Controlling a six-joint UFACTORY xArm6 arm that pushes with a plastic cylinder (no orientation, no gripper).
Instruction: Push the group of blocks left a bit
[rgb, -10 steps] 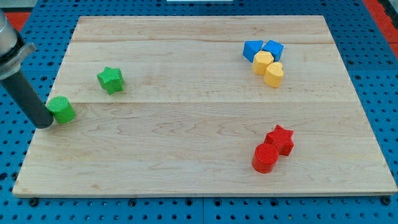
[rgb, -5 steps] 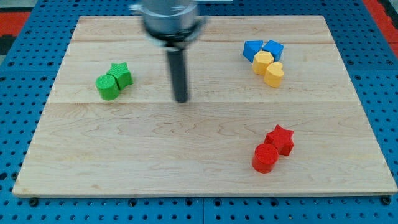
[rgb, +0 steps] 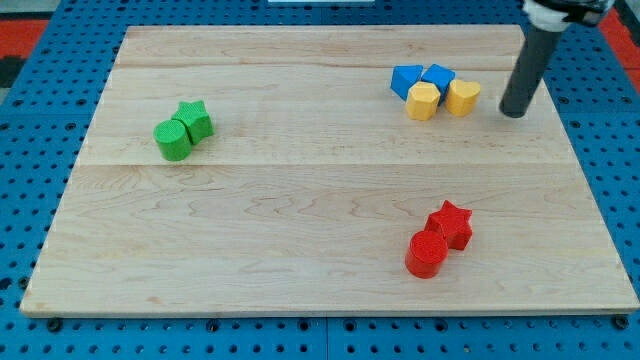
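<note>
lying in a short row running left-right near the board's top right corner: blue blocks (rgb: 420, 78), yellow blocks (rgb: 441, 99).
my tip (rgb: 512, 114), no claw, has crossed from mid-board to just right of them; one yellow block shifted up-right.

Straight dark rod, my tip (rgb: 512, 113), seemingly pale collar above.

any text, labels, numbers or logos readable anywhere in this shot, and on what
None: no text, number or logo can be read in this view.
Wooden board: bare wood grain, no print.
Blocks, such as the yellow heart block and the red star block: plain coloured faces, no markings.
Dark rod ending in my tip, to the view's right of the blue and yellow group: no label shows.
</note>
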